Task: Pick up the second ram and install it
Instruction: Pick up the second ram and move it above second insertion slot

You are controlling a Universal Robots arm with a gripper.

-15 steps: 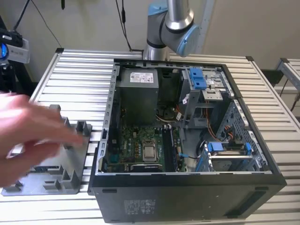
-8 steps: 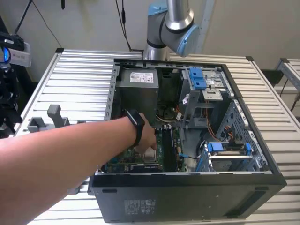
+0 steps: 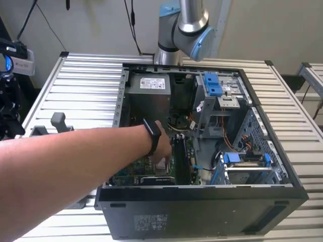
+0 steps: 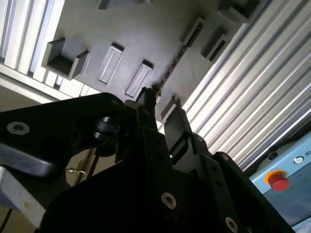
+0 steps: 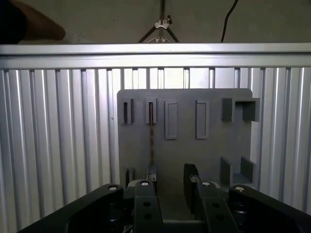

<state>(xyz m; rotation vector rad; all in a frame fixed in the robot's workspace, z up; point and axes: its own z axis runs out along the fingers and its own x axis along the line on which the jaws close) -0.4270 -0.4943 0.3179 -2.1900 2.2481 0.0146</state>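
1. Grey holder tray [image 5: 214, 155] [image 4: 160, 29]: lies flat on the slatted metal table [image 5: 58, 136] [image 4: 252, 87]. It carries a row of narrow recesses and several upright posts.
2. Second ram [image 5: 151, 136] [image 4: 177, 56]: stands on its long edge in one narrow slot of the tray's row, and in both wrist views it appears as a thin dark line. It is still in the tray, not lifted.
3. Gripper [image 5: 171, 179] [image 4: 163, 106]: hangs over the tray edge nearest the ram's end. Its fingers [image 5: 190, 177] are spread apart with a clear gap and grip nothing. One fingertip lines up with the end of the ram; whether they touch cannot be told.
4. Computer case [image 3: 202, 194]: lies open on the table [image 3: 86, 85], to the exterior view's right of the tray [image 3: 58, 121]. Inside are a power supply [image 3: 149, 96], a green motherboard [image 3: 131, 171], drive cages with blue latches [image 3: 214, 83] and loose cables.
5. Person's hand [image 3: 161, 151]: reaches into the case with a black wristband [image 3: 152, 135] on the wrist and fingers bent down onto the motherboard. Whether they pinch anything cannot be told.
6. Robot arm [image 3: 184, 25]: rises beyond the case, on the side away from the exterior camera.
7. Red button [image 4: 277, 180]: sits on a pale box off the table, well apart from the tray.
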